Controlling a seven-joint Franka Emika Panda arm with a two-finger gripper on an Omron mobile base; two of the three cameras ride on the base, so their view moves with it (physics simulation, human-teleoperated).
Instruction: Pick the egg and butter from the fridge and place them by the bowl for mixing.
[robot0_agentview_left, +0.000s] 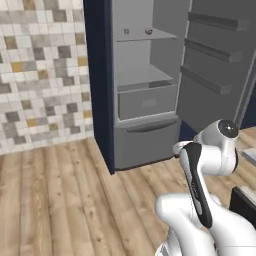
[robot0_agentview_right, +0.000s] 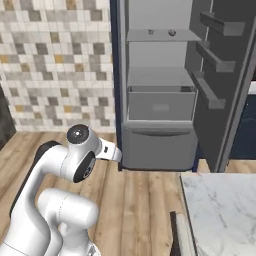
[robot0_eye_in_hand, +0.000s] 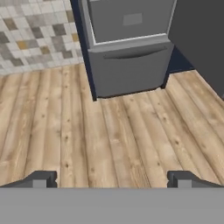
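The fridge (robot0_agentview_left: 145, 135) (robot0_agentview_right: 157, 142) stands open ahead, a tall grey cabinet with a dark navy side. On its upper shelf lies the egg (robot0_agentview_left: 148, 31) (robot0_agentview_right: 172, 33), a small brownish ball. The bowl is out of view. In the hand view my gripper (robot0_eye_in_hand: 112, 179) is open, its two dark fingertips (robot0_eye_in_hand: 41, 179) far apart with nothing between them. It hangs over the wooden floor, well short of the fridge's bottom drawer (robot0_eye_in_hand: 131, 65) and far below the egg's shelf.
The butter sits left of the egg. The fridge door (robot0_agentview_left: 215, 65) (robot0_agentview_right: 220, 75) swings open on the right, with shelves. A marble counter (robot0_agentview_right: 220, 210) lies at the lower right, and a tiled wall (robot0_agentview_left: 40, 75) runs left of the fridge.
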